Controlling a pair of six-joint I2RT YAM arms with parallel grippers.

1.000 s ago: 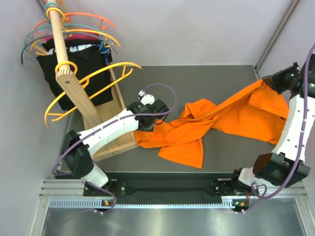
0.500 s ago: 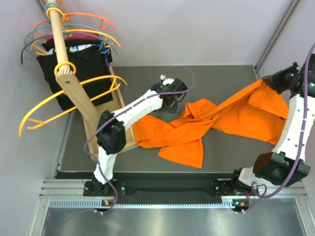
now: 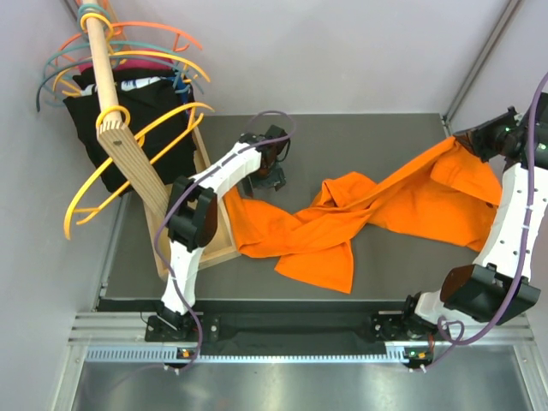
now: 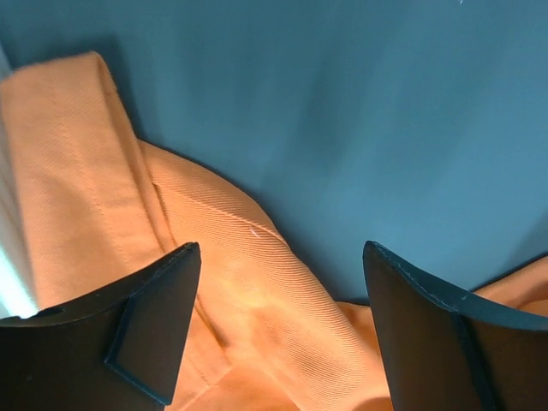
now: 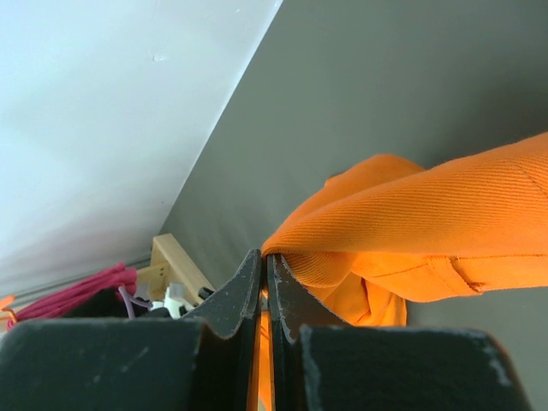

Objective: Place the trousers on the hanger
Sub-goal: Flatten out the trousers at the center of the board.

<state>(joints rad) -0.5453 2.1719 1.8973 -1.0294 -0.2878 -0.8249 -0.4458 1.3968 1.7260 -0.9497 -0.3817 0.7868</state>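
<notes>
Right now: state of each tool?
Left tool: open, empty, above the orange trousers.
Right tool: closed, pinching a fold of the trousers.

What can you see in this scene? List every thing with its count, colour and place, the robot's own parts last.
bright orange fabric trousers: one, orange, across the table from the rack to the far right.
thin amber-yellow plastic hanger: one, amber, near end of the wooden rail.
coral-orange plastic hangers: several, coral, far end of the rail.
teal plastic hangers: a few, teal, same far end.
black garments: count unclear, black, hanging under the rail.
wooden rack: one, pale wood, table's left side.
dark grey table: one, grey, under everything.
left gripper: one, black, open over the trousers near the rack.
right gripper: one, black, shut on the trousers, far right.
</notes>
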